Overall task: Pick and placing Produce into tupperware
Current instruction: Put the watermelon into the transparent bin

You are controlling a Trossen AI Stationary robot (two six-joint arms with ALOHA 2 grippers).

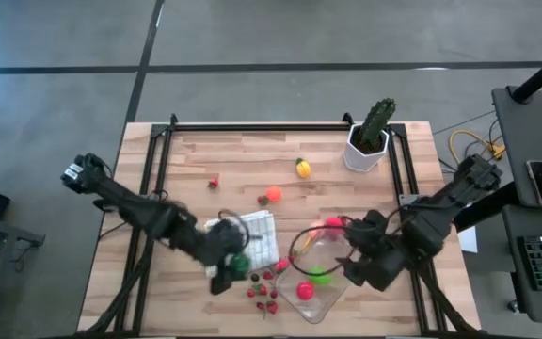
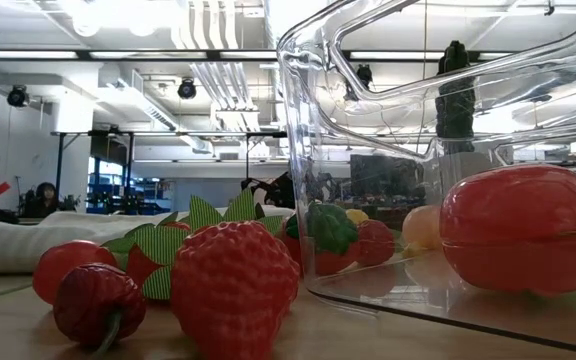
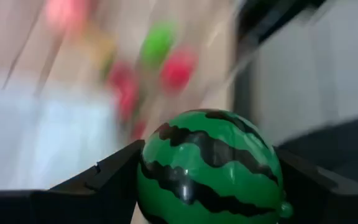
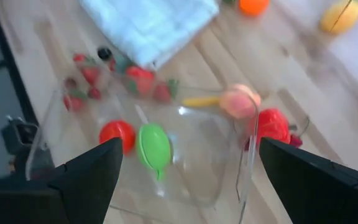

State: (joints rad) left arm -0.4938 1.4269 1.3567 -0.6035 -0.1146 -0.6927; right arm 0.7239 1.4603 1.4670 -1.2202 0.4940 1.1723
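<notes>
while our left gripper [image 1: 233, 266] was clamped on a small toy watermelon [image 3: 209, 165], its two fingers pressed against the fruit's sides, it hung just beside the folded checked cloth [image 1: 255, 235], with the tupperware [image 1: 320, 299] a short way off toward our right arm. our right gripper [image 1: 354, 266] stood with its fingers spread wide and empty, high above the container's right side, not touching it. inside the clear container we could see a green piece [image 4: 154, 147] and a red one [image 4: 117, 134]. left outside were the cluster of small strawberries [image 1: 263, 293] between the left gripper and the container, a red berry [image 1: 214, 183], an orange fruit [image 1: 273, 195] and a yellow one [image 1: 302, 169] farther up the table, near the potted cactus [image 1: 373, 132]. we judged the job well short of half done, the watermelon being the next piece due in.
</notes>
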